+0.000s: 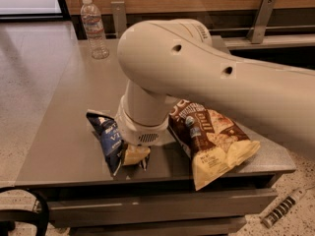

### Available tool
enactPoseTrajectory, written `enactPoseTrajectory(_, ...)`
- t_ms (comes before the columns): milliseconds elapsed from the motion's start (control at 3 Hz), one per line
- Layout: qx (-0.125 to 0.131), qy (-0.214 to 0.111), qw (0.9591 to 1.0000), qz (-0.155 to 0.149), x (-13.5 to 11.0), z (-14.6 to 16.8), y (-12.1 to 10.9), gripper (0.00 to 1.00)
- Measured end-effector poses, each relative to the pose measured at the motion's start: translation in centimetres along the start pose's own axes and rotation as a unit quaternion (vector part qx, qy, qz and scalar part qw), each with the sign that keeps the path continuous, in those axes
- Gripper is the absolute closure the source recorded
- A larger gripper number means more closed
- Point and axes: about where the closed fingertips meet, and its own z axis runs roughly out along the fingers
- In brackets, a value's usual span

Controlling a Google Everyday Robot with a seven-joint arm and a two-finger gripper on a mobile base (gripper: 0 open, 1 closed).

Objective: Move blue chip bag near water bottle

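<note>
The blue chip bag (107,137) is a small navy foil bag with white lettering, at the front left of the grey table (69,132). My gripper (134,156) hangs from the big white arm (197,77) right over the bag's right side. Its fingers are closed on the bag's edge, and a tan finger (136,154) shows beside the foil. The bag stands tilted up on its edge. The water bottle (93,27) is clear with a white cap and stands upright at the table's far left corner, well away from the bag.
A larger brown and yellow chip bag (211,141) lies just right of my gripper, near the table's front right edge. A wooden wall with metal brackets (261,18) runs behind the table. Speckled floor lies to the left (24,92).
</note>
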Motion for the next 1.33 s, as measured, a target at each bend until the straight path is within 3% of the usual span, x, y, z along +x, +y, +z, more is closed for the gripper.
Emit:
enactPoseTrajectory(333, 0.001, 0.003, 1.0000, 0.000, 0.0, -0.2, 0.0, 1.00)
enactPoseTrajectory(667, 0.004, 0.028, 0.9996, 0.004, 0.3, -2.6, 0.0, 1.00)
enactPoseTrajectory(1000, 0.019, 0.053, 0.9984, 0.003, 1.4, -6.4, -0.7, 1.00)
enactPoseTrajectory(1333, 0.052, 0.050, 0.9974, -0.002, 3.2, -9.7, -2.5, 1.00)
